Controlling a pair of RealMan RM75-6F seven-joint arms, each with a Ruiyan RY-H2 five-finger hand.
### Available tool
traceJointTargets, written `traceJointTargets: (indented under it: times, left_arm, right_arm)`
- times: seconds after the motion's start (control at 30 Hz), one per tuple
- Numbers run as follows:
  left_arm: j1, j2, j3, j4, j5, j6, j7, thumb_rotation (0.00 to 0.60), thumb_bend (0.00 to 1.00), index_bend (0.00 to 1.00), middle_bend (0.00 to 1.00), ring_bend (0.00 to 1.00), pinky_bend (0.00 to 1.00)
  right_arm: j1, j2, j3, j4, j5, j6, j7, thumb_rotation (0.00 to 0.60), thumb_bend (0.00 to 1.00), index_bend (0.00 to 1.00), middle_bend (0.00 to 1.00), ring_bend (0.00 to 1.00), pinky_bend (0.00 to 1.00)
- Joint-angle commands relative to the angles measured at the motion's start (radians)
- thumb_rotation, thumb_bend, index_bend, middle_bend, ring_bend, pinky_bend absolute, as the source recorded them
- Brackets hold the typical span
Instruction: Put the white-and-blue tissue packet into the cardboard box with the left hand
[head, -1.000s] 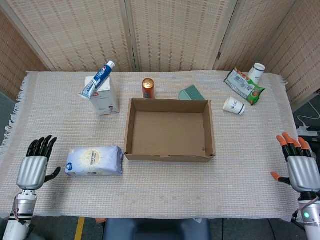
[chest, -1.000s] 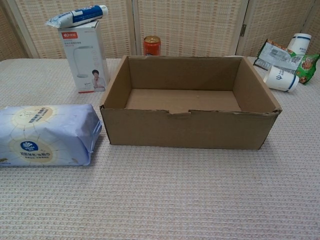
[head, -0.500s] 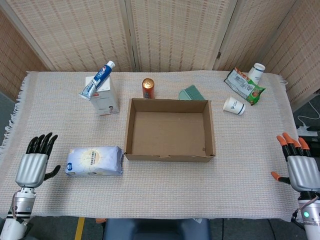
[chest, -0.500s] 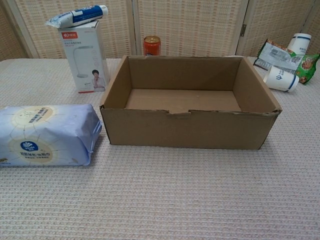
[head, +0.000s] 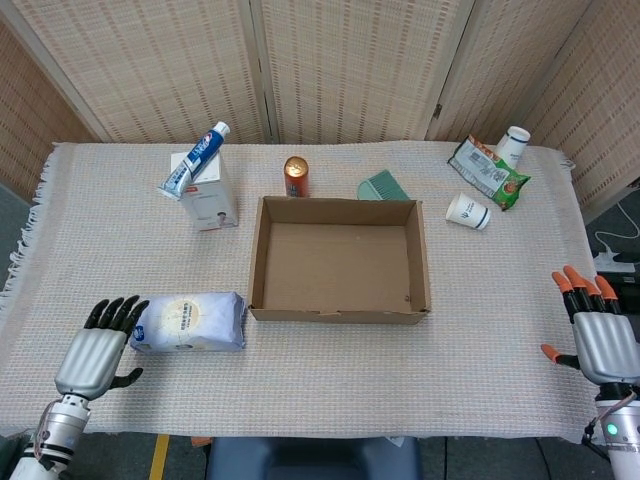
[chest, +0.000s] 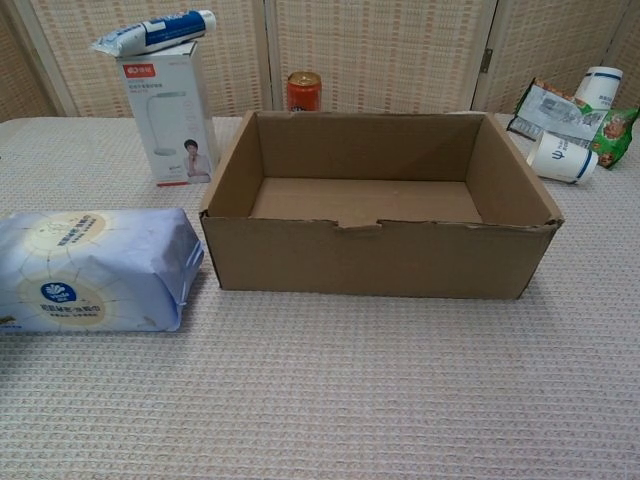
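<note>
Head view shows the left hand (head: 98, 352), fingers spread and empty, just beside the tissue packet (head: 188, 321) lying at the cardboard box's (head: 338, 258) eight o'clock. Reaching step; next, close around the packet. Right hand (head: 597, 335) idles, spread, empty.

We see even, bright indoor light from overhead in both views, with only a soft shadow beside the cardboard box (chest: 380, 205) at nine o'clock; focus is sharp, without glare.

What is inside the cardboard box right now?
The cardboard box holds nothing: its bare floor shows in both views. The tissue packet lies outside on the table. In the chest view, the near wall hides the floor's front strip.
</note>
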Motion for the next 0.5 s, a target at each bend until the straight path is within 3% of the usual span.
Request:
traceJointTargets:
  times: [0.03, 0.3, 0.5]
  left_arm:
    - [-0.017, -0.056, 0.004, -0.015, -0.016, 0.005, 0.046, 0.6, 0.18, 0.0, 0.0, 0.0, 0.03]
    - [-0.076, -0.225, -0.034, 0.033, -0.081, 0.042, 0.209, 0.6, 0.18, 0.0, 0.0, 0.0, 0.03]
    - [-0.096, -0.268, -0.04, 0.052, -0.111, 0.049, 0.252, 0.6, 0.18, 0.0, 0.0, 0.0, 0.02]
  right_arm:
    - [-0.001, 0.002, 0.0, -0.001, -0.002, 0.002, 0.003, 0.6, 0.0, 0.04, 0.0, 0.0, 0.0]
    - [-0.006, 0.017, -0.001, -0.008, -0.008, 0.006, 0.023, 0.6, 0.0, 0.04, 0.0, 0.0, 0.0]
    - [-0.006, 0.02, -0.001, -0.01, -0.007, 0.005, 0.027, 0.6, 0.0, 0.04, 0.0, 0.0, 0.0]
